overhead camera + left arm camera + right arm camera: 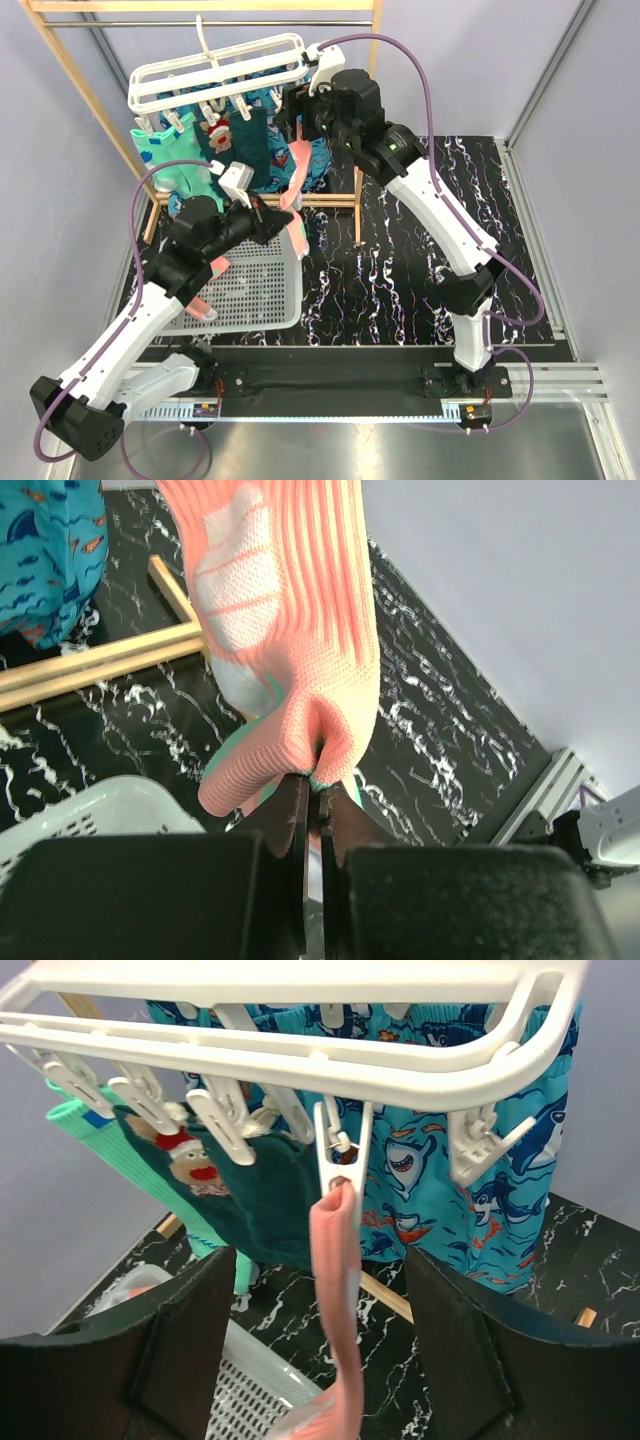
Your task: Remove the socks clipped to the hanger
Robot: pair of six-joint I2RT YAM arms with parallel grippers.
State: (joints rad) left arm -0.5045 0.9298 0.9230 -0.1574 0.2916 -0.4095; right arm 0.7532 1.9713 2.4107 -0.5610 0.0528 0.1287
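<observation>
right wrist: pink sock (pixel 335 1280) hangs from a clip (pixel 338 1150) on the white hanger (pixel 300 1060); right gripper (pixel 325 1310) is wide open w/ one finger each side of it, not touching.
left gripper (pixel 315 802) is clamped on the sock's middle, pinching a fold of pink fabric w/ mint toe, near the mesh basket (pixel 100 810). dark teal santa sock (pixel 250 1200) & mint green sock (pixel 80 1125) are clipped on further along; blue shark cloth (pixel 450 1190) hangs behind. hanger hangs inside the wooden rack (pixel 150 5).
</observation>
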